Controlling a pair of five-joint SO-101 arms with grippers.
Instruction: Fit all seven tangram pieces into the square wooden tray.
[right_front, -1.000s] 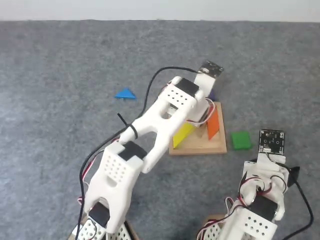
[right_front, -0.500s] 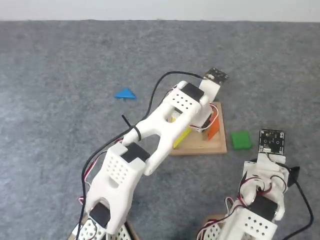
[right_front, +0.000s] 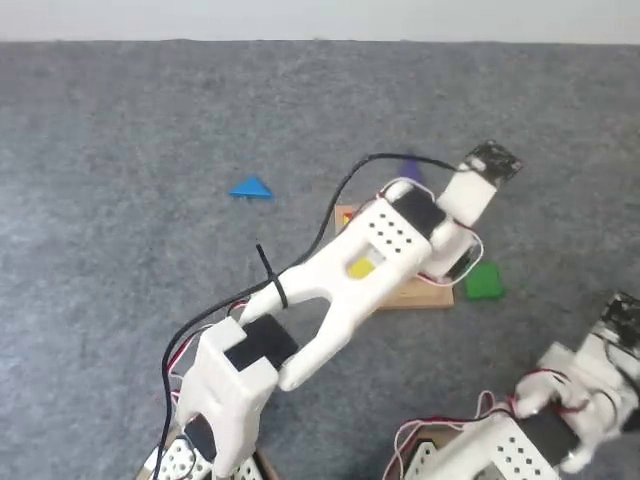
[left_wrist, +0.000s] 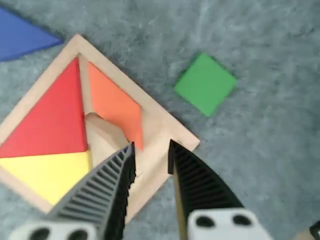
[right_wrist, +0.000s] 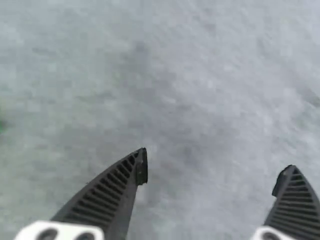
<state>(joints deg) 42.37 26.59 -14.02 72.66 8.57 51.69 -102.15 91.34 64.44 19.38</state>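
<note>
While the left end effector (left_wrist: 151, 150) hung narrowly parted and empty over the rim of the tray (left_wrist: 162, 125), the green square (left_wrist: 205, 83) lay nearby on the worktop (left_wrist: 270, 150). The right end effector (right_wrist: 210, 171) gaped wide, empty.

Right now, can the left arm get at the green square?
Probably yes. The left pincer hangs nearly shut over the edge of the tray, and the green square lies just beside the tray with nothing between them.
</note>
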